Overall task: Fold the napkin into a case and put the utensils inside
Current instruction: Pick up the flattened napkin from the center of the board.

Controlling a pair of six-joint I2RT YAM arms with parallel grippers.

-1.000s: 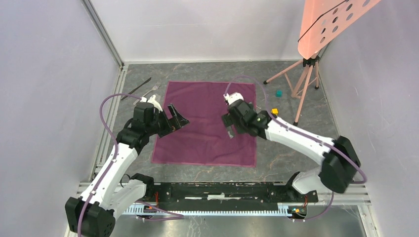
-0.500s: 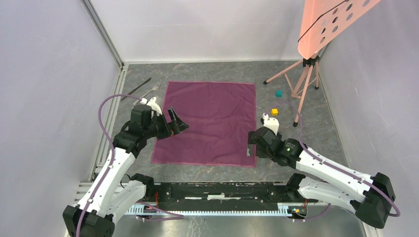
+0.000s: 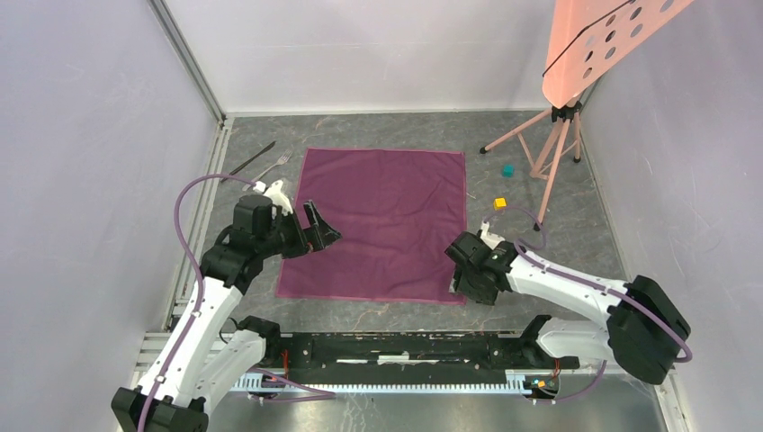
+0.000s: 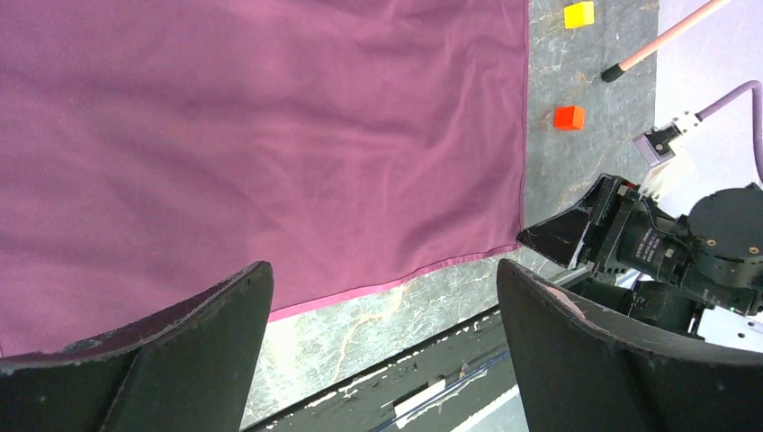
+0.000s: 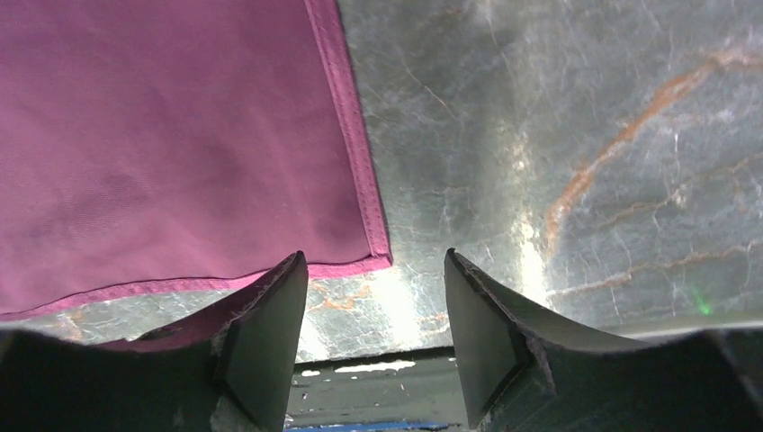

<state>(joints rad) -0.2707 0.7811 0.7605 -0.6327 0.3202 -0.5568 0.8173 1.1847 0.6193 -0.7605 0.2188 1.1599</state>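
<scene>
Straddling the near right corner of the napkin (image 3: 382,216), the right gripper (image 5: 373,270) sits low, jaws parted, nothing pinched. The left gripper (image 3: 322,223) hovers over the cloth's left edge, spread wide and empty. The napkin lies flat, unfolded, on the table (image 3: 378,130). Fork (image 3: 277,163) and knife (image 3: 250,160) rest close together beyond its far left corner.

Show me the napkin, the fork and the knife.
napkin (image 3: 387,216), top view, middle of the cloth.
fork (image 3: 273,166), top view, middle of its handle.
knife (image 3: 249,161), top view, halfway along it.
</scene>
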